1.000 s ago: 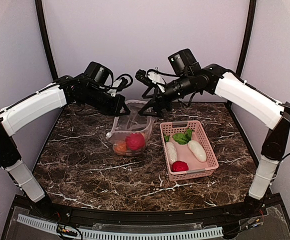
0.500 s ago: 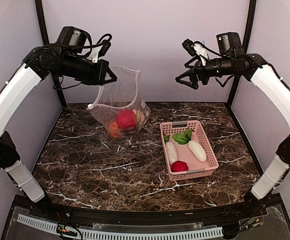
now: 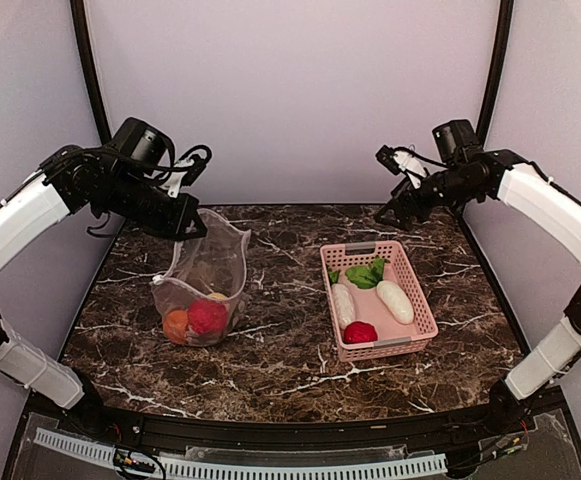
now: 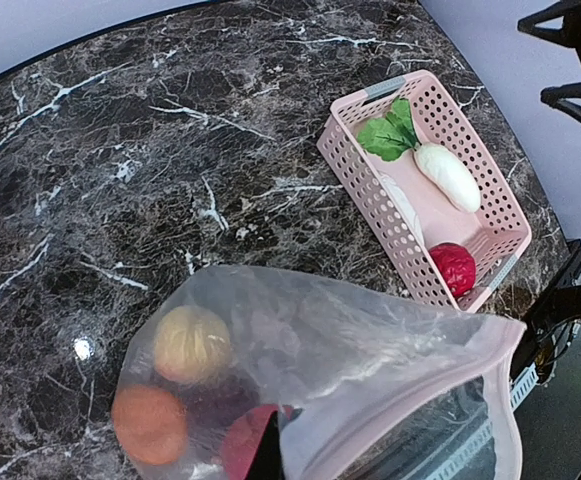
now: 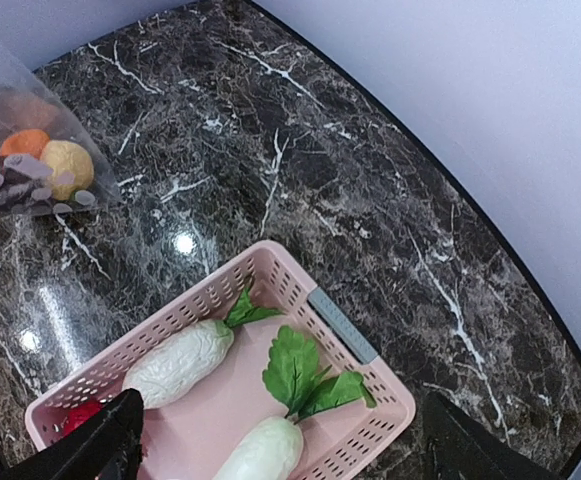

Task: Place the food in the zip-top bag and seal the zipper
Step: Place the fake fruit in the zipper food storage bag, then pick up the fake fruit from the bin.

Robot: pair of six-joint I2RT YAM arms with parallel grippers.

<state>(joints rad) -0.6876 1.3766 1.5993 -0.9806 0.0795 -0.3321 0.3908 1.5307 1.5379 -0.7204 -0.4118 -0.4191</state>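
My left gripper (image 3: 187, 227) is shut on the top edge of the zip-top bag (image 3: 202, 285), which hangs upright with its bottom on the table at the left. Inside it lie an orange ball (image 3: 176, 324), a red fruit (image 3: 208, 316) and a yellow ball (image 4: 192, 343). The pale pink zipper (image 4: 410, 400) runs along the bag's mouth in the left wrist view, beside one dark finger (image 4: 266, 462). My right gripper (image 3: 395, 198) is open and empty, high above the back end of the pink basket (image 3: 424, 310). The basket holds two white oblong pieces (image 5: 180, 362) with green leaves (image 5: 305, 375) and a red fruit (image 3: 360, 332).
The dark marble table (image 3: 280, 360) lies between the bag and the basket. A dark frame post (image 3: 95, 100) stands at the back left and another (image 3: 490, 90) at the back right, before the pale wall.
Both grippers were at the bag's mouth. The right gripper let go and swung off to the right. The left gripper lifted the bag, then carried it left and down onto the table.
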